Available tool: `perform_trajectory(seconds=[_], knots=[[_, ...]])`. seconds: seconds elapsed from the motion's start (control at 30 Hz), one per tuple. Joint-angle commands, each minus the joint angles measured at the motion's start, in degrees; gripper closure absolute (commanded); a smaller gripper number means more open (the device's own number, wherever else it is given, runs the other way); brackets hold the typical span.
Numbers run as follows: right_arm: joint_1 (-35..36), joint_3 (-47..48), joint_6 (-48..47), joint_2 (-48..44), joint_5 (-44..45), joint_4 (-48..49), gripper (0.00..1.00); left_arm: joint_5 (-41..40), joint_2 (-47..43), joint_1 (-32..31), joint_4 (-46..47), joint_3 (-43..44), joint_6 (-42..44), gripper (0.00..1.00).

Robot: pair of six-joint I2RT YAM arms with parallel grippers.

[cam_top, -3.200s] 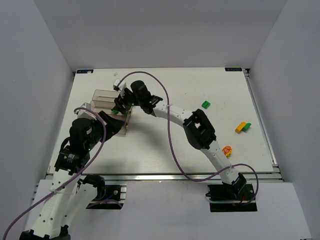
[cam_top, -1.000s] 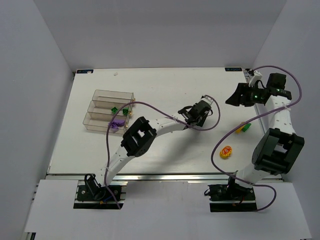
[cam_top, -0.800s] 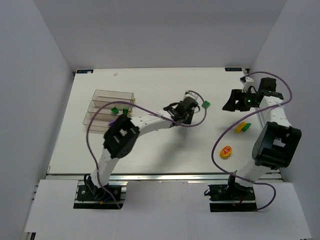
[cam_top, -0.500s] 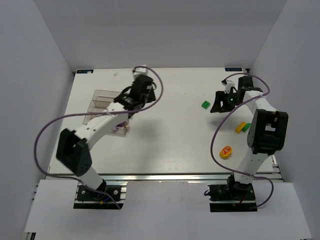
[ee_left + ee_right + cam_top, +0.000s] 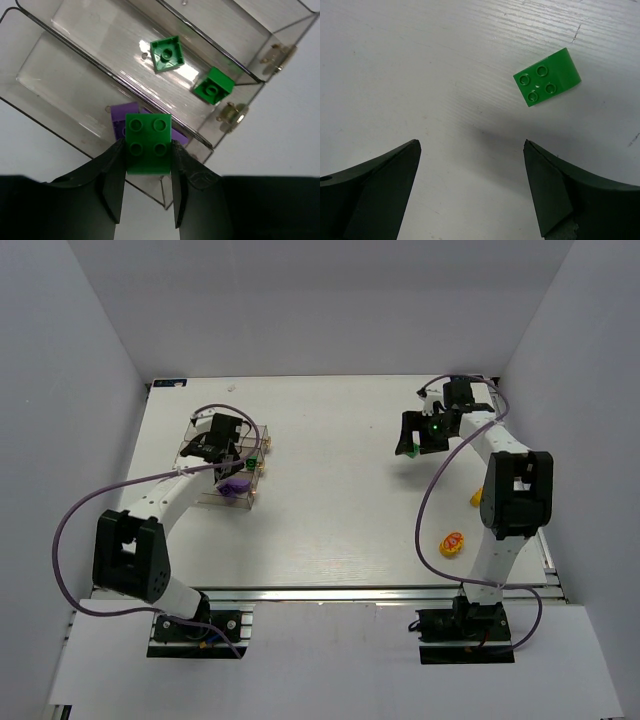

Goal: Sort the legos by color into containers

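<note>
We count two green bricks (image 5: pixel 167 52) and two purple bricks (image 5: pixel 122 115) in the boxes (image 5: pixel 75 75). Left gripper (image 5: pixel 148 150) pinches a third green brick (image 5: pixel 148 142); right gripper (image 5: pixel 470 165) spread over a fourth brick (image 5: pixel 547 77). Yellow-orange pieces (image 5: pixel 453 543) remain.

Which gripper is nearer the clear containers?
Left. The left gripper hangs directly over the containers, gripping a green brick; the right gripper is far across the table.

left tool (image 5: pixel 222 447) over containers (image 5: pixel 255 432) | right tool (image 5: pixel 413 436) above table (image 5: pixel 330 515), far right | purple legos (image 5: pixel 233 486) in near container
</note>
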Motion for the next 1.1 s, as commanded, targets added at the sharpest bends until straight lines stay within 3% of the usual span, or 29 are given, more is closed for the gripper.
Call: perform_trajectory(seconds=[0.0,0.23,0.37,0.7,0.83,1.07], knots=[[0.9,1.7,2.3,1.2,2.6,1.9,0.11,1.0,2.6,2.3,2.2,3.0,1.5,0.93],[1.8,1.7,3.7,2.7,5.4,3.1,0.11,3.8,10.0,5.7,3.4,8.8,4.6,0.89],[2.0,2.8,6.8,4.4,7.6,3.3,0.11,5.0,11.9,6.7,3.6,10.0,4.2,0.81],[2.5,6.0,12.8,7.9,11.6,4.4,0.11,7.4,12.9,8.4,3.8,9.6,3.7,0.32],[3.0,7.6,13.8,9.6,13.3,4.4,0.11,7.6,11.9,8.9,3.3,9.3,4.0,0.23],[4.6,10.3,16.2,12.5,20.7,3.7,0.11,7.8,5.9,9.5,1.0,10.6,4.0,0.22]])
